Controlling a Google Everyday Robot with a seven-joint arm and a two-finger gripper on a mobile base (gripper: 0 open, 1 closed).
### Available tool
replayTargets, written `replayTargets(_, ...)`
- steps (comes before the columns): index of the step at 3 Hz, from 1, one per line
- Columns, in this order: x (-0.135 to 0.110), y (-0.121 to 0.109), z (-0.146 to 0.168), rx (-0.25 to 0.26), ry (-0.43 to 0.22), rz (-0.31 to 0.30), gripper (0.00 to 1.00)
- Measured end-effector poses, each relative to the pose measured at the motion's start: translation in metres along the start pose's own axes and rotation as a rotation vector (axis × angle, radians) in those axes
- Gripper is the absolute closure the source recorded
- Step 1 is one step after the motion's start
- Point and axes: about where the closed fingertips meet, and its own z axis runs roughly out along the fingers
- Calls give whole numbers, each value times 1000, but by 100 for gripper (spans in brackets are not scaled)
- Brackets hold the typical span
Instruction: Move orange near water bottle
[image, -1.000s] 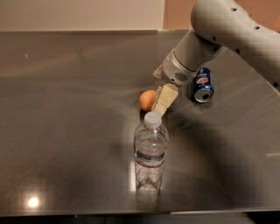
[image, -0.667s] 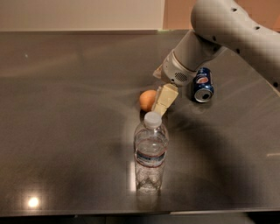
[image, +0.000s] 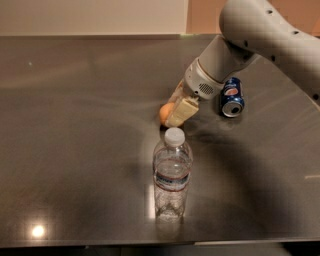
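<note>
1. Right now the gripper (image: 171, 112) sits at the table's (image: 75, 150) middle, closing around the orange (image: 164, 113): one pale finger (image: 181, 111) crosses its near right side and the other seems to lie behind it.
2. Just nearer than the fruit stands the water bottle (image: 172, 175), upright, its white cap almost below the near finger.
3. Only a short move is called for, so lift the orange slightly or slide it gently.
4. Steer to the left or right of the bottle rather than straight over it; a knock on the cap would likely tip it.
5. Set it down beside the bottle's base, then release.
6. Far right, the soda can (image: 231, 97) lies clear of this path.
</note>
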Motion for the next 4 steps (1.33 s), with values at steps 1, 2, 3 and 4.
replayTargets(1,-3,7,-6,-10,-9,-3,70)
replayTargets(2,-7,20,-21,-18,-16,-23,93)
replayTargets(3,-3,41,-37,-39,-22,-41,100)
replayTargets(4,8,62,-50,-66,-35,-53,100)
